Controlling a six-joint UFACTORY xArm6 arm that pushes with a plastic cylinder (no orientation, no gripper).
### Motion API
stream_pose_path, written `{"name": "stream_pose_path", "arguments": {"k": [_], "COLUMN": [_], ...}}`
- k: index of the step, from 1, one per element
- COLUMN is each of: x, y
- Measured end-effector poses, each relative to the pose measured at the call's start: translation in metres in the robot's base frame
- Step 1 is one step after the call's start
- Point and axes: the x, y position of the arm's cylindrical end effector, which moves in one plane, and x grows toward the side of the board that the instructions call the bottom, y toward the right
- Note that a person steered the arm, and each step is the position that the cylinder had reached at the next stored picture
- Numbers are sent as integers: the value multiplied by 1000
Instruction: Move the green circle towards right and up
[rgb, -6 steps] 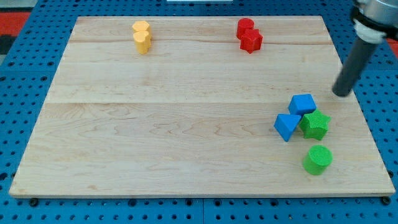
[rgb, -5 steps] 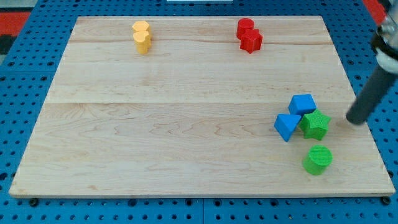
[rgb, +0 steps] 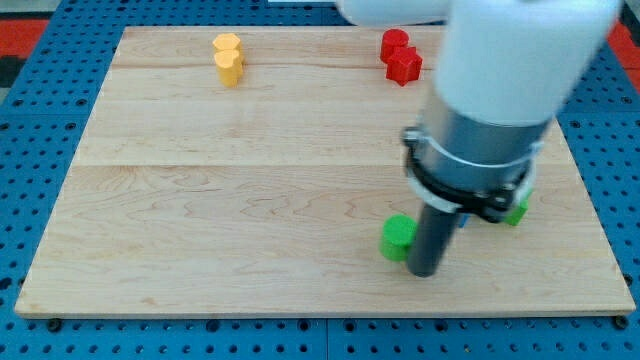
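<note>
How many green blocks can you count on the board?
2: a green circle just left of my tip; another green block peeking out right of the arm. The arm may hide more.

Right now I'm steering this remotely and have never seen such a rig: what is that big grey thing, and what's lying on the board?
The big pale and grey shape is the robot arm, close to the one camera. It ends in a dark rod; my tip touches the wooden board. It holds nothing, it only pushes. The green circle sits just at the tip's left in view. Behind the arm, a sliver of blue block and a bit of another green block peek out; their shapes are hidden. Two yellow blocks and two red blocks lie near the view's top.
</note>
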Motion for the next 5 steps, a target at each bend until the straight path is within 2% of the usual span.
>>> {"name": "stream_pose_path", "arguments": {"k": [3, 5], "x": [-91, -114], "y": [-20, -88]}}
